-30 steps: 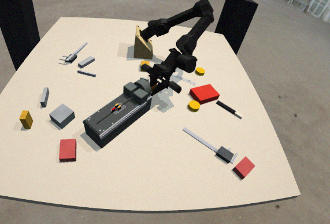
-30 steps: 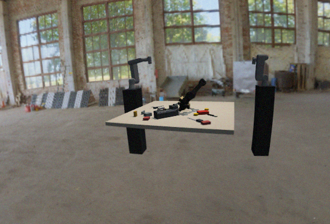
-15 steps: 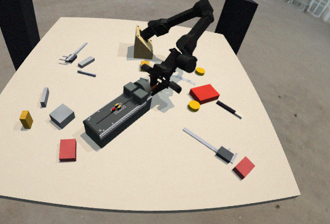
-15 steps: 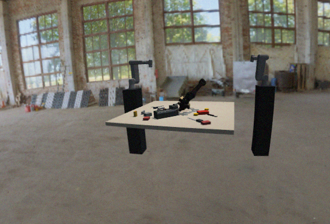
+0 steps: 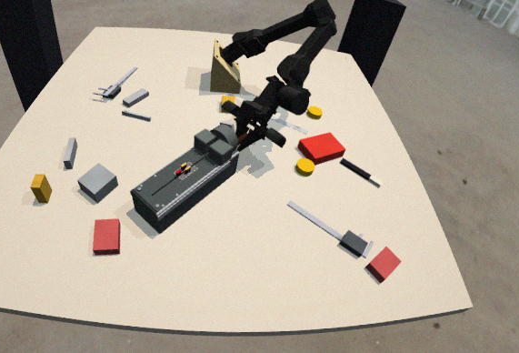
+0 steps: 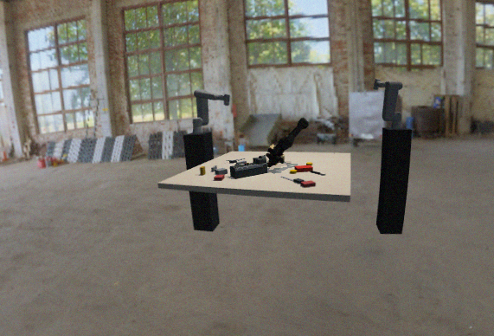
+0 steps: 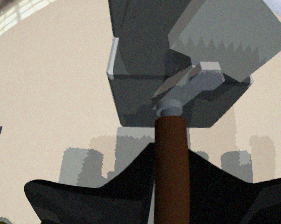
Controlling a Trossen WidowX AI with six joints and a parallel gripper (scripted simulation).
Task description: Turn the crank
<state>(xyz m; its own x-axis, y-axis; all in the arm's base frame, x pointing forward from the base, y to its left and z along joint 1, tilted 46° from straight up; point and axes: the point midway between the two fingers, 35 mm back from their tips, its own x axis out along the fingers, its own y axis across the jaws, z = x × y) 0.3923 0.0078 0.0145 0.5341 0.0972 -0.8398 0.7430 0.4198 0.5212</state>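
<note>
The dark grey machine (image 5: pixel 194 198) (image 6: pixel 249 171) (image 7: pixel 136 100) stands mid-table. Its red pointer (image 5: pixel 178 172) sits at the slot beside two brass marks (image 5: pixel 184 166) (image 5: pixel 187 169), slightly off their line toward the machine's front-left end. At the other end, a grey crank arm (image 7: pixel 191 92) carries a brown handle (image 7: pixel 172 175) (image 5: pixel 243 137). My gripper (image 5: pixel 246 135) (image 7: pixel 164 149) is shut on the handle, which stands between the dark fingers in the wrist view. The fingertips are partly hidden in the top view, and the pointer is out of the wrist view.
A bright red block (image 5: pixel 321 147) and yellow discs (image 5: pixel 304 166) (image 5: pixel 314 112) lie right of the gripper. A grey block (image 5: pixel 97 182) and a red block (image 5: pixel 106 237) lie left of the machine. A caliper (image 5: pixel 354 243) lies at the front right. The arm's tan base mount (image 5: pixel 224 75) stands behind.
</note>
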